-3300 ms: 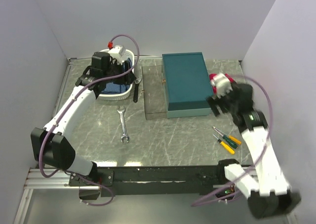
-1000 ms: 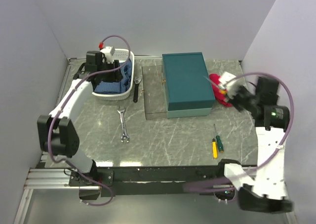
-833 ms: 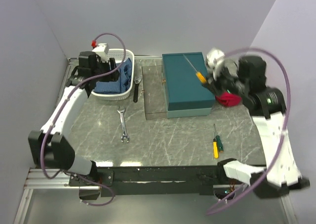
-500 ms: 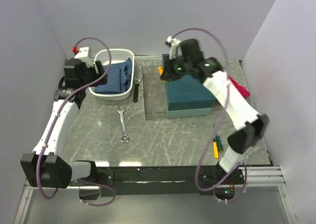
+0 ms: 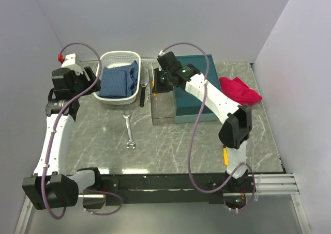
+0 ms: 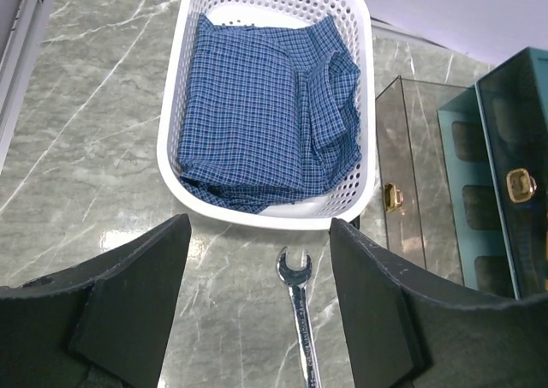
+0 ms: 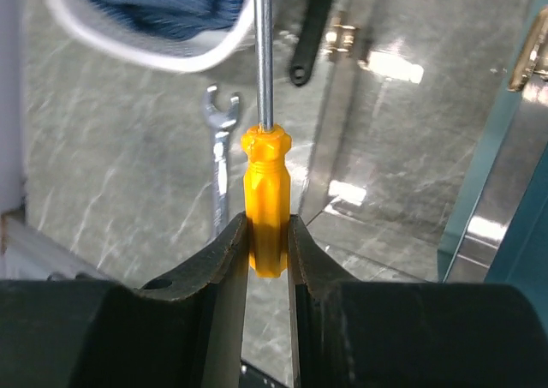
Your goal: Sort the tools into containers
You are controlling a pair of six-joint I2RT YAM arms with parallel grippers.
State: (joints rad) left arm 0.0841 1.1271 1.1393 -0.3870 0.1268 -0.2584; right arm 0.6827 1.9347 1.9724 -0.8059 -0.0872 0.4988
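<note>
Near the centre, the right gripper pinches the yellow screwdriver by its handle, while the left gripper stands spread.

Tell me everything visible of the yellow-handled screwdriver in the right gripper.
The yellow-handled screwdriver has a translucent orange-yellow plastic handle, faceted at its collar, and a thin straight bright-metal shaft whose tip runs past the right wrist view's top edge. It points straight out from the right gripper, whose two dark fingers clamp the handle's lower half from both sides. It is held above the table, and nothing else touches it.
</note>
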